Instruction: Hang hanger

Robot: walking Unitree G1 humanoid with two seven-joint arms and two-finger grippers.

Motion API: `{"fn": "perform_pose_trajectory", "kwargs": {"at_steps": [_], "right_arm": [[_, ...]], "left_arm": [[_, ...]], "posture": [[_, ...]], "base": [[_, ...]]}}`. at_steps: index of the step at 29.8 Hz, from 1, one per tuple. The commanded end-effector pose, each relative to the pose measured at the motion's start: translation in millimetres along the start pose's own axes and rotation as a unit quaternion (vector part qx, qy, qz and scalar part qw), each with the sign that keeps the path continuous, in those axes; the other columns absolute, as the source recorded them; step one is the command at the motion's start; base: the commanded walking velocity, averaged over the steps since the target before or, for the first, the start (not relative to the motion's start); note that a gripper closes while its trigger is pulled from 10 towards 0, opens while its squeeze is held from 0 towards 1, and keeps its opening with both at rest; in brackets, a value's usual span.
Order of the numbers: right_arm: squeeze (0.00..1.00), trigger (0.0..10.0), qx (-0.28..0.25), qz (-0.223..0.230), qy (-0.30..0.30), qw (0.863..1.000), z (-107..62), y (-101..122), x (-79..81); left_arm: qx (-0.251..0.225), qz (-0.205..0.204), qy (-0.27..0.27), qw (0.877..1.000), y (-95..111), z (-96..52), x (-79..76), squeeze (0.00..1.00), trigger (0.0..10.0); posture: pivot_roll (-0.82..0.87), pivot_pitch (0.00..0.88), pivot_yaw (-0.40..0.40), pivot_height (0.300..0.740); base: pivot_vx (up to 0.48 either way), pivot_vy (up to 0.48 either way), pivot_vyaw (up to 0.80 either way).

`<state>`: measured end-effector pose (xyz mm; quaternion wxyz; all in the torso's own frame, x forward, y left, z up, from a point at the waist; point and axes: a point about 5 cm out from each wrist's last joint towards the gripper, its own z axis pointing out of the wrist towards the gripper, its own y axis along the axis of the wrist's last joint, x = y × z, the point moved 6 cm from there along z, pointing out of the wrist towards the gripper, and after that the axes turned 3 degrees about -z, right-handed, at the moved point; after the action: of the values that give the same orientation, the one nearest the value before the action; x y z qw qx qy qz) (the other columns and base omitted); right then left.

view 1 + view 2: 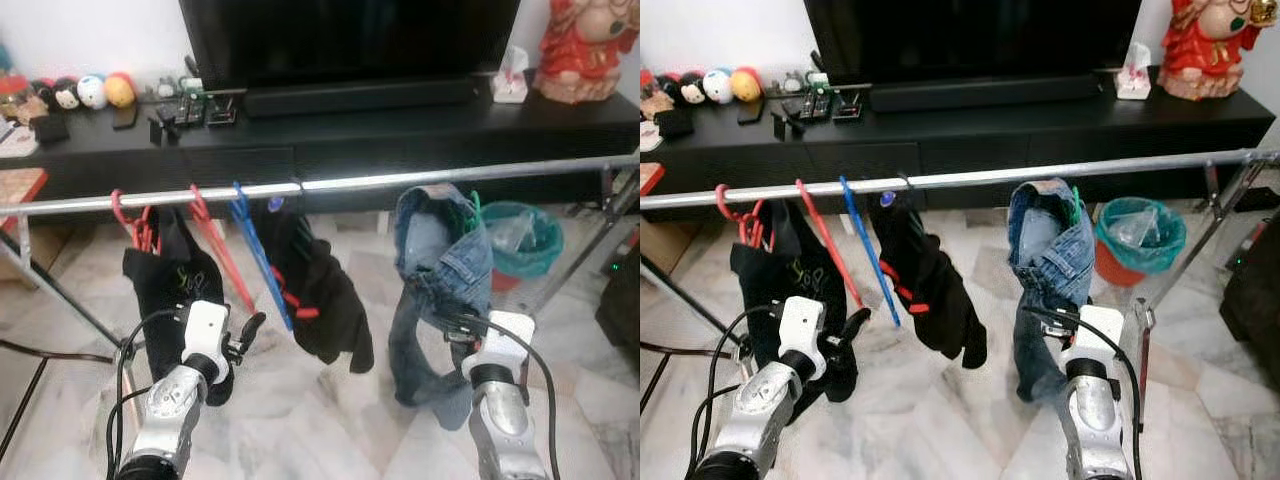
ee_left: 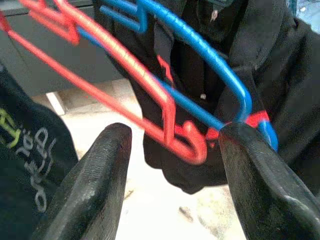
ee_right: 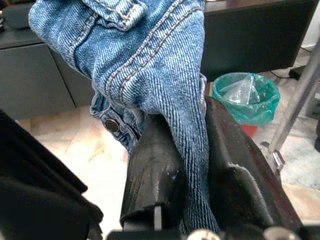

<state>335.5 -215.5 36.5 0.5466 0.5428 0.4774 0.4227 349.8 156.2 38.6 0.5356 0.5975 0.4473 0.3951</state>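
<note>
A dark TV (image 1: 350, 40) stands on a long black counter (image 1: 400, 130) against the wall, with small round toys (image 1: 90, 92) at its left end and a red figurine (image 1: 585, 50) at its right. In front of it a silver rail (image 1: 420, 178) runs across the room over a marble floor (image 1: 330, 420), with a teal bin (image 1: 520, 240) beyond it on the right.

Clothes hang along the rail. At the left is a black shirt (image 1: 165, 280) on a red hook, then a bare red hanger (image 1: 215, 250) and a bare blue hanger (image 1: 258, 255), both hooked on the rail and slanting down to the right. Next is a black garment (image 1: 325, 300) with red trim, and further right a pair of jeans (image 1: 435, 270) on a green hanger (image 1: 474, 208).

The left gripper (image 1: 245, 335) is raised just below the lower ends of the two bare hangers. Its jaws are wide apart, and in the left wrist view the red hanger's curled end (image 2: 192, 145) lies between the fingers (image 2: 95, 185) without touching either, while the blue hanger (image 2: 220, 85) bends down beside the other finger.

The right gripper (image 3: 192, 165) sits at the lower part of the jeans, its jaws closed narrowly on a fold of denim.
</note>
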Motion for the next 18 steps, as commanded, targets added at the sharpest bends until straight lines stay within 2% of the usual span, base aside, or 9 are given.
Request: {"fn": "perform_pose_trajectory", "kwargs": {"at_steps": [1,18], "right_arm": [[0.00,10.0,-0.054,0.003,0.006,0.998,9.2,30.0,4.7],[0.00,10.0,-0.057,0.003,0.008,0.998,11.3,32.9,8.0]], "left_arm": [[0.011,0.003,0.009,1.000,-7.0,-6.0,6.9,0.00,10.0],[0.012,0.003,0.009,1.000,-7.1,-5.6,6.5,0.00,10.0]], "posture": [[0.07,0.000,0.053,0.740],[0.07,0.000,0.055,0.740]], "base": [[-0.285,0.000,0.00],[-0.285,0.000,0.00]]}}
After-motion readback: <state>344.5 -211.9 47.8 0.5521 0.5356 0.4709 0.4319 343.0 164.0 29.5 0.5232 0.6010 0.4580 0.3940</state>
